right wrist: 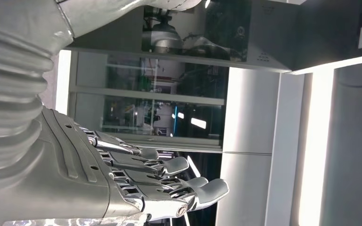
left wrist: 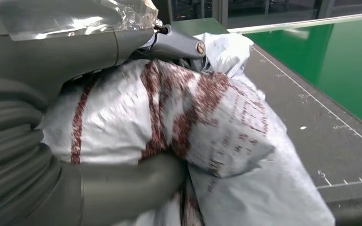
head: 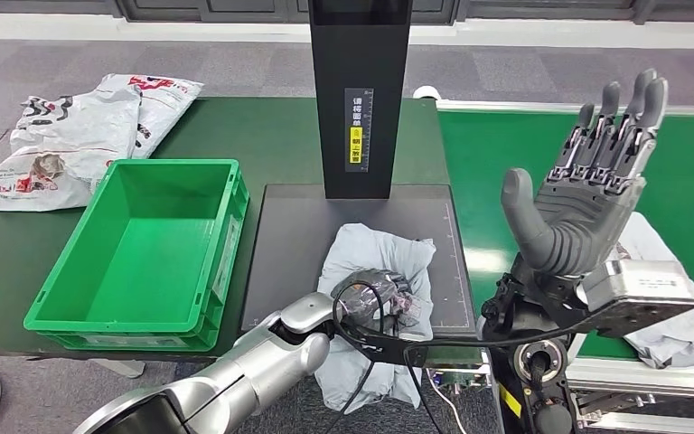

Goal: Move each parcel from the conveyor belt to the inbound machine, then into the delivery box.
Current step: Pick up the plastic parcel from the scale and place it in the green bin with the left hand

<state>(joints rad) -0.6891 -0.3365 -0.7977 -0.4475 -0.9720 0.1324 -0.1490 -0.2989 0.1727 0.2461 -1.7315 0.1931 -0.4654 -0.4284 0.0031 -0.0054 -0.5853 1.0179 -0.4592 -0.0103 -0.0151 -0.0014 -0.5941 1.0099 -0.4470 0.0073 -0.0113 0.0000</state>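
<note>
The left hand [head: 375, 303] grasps a soft grey plastic mailer parcel with dark red print [head: 375, 271], its thumb and fingers clamped into the crumpled film, as the left wrist view shows [left wrist: 122, 155]. The parcel lies on the dark grey scanning plate of the inbound machine [head: 298, 235], toward the plate's near edge and right of its middle, with its near end drooping over that edge. The step in hand looks like the move from the plate into the empty green plastic delivery box [head: 145, 244], which stands just beside the plate's left edge.

To do it well, I judge the hand should keep its grip bunched high on the film and lift straight up until the slack tail clears the plate. Then it can carry left over the box's near-side wall and let go low over the floor of the box. The bag is limp, so a loose pinch could slip.

The parcel's long axis runs from the plate's far edge toward its near edge, roughly along the black upright column [head: 359, 90], with the hanging end pointing at the robot.

The right hand [head: 587, 181] is raised with fingers spread, holding nothing, over the green conveyor belt [head: 687, 181], where another grey mailer parcel [head: 678, 307] waits.
</note>
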